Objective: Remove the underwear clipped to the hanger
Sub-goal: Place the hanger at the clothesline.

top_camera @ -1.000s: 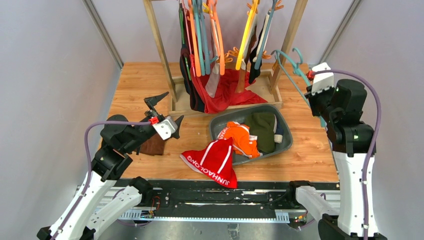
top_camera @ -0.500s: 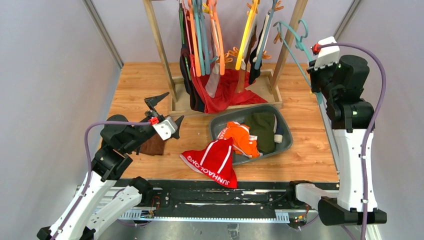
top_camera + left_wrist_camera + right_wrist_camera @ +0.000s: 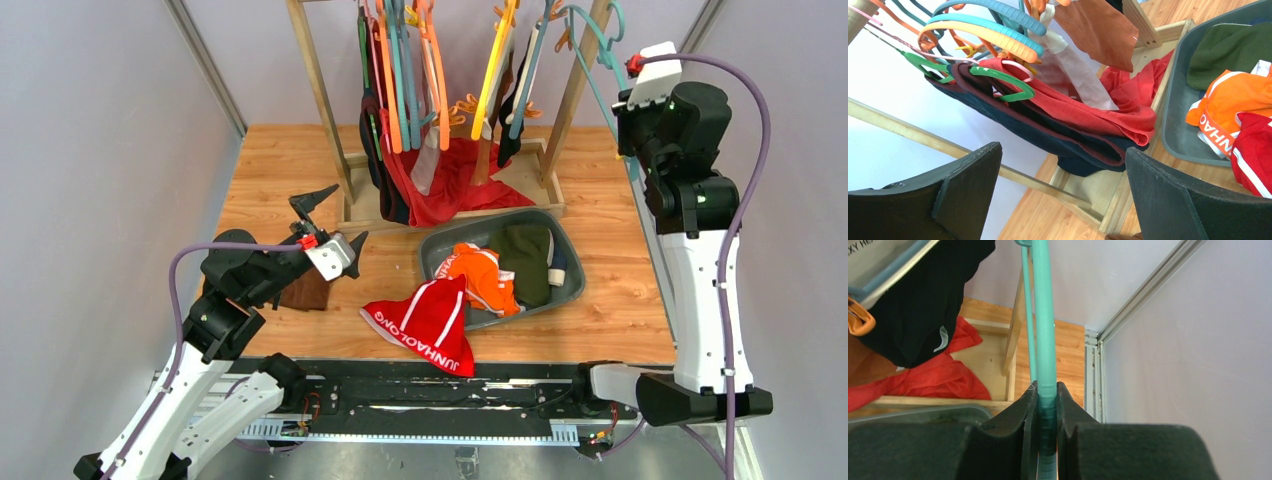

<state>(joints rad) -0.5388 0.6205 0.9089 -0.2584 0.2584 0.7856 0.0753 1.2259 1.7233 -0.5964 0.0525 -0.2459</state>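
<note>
My right gripper (image 3: pixel 625 125) (image 3: pixel 1047 390) is shut on the bar of a bare teal hanger (image 3: pixel 590 55) (image 3: pixel 1042 315), held high by the rack's right post. A black brief (image 3: pixel 512 115) (image 3: pixel 918 305) hangs clipped on the rack beside it. A brown brief (image 3: pixel 505 85) (image 3: pixel 1098 30) and a pale beige one (image 3: pixel 426 165) (image 3: pixel 1073 65) also hang there. A red brief with white trim (image 3: pixel 425 322) lies on the table against the bin. My left gripper (image 3: pixel 340 215) (image 3: pixel 1062 150) is open and empty, left of the rack's base.
A wooden rack (image 3: pixel 320 90) holds several coloured hangers. A large red cloth (image 3: pixel 455 185) and a dark navy one (image 3: pixel 1048 130) drape into its base. A grey bin (image 3: pixel 575 275) holds orange and dark green clothes. A dark brown cloth (image 3: pixel 305 290) lies under my left arm.
My right arm has risen and carried the teal hanger up and back toward the top of the rack's right post. The left arm has not moved.
</note>
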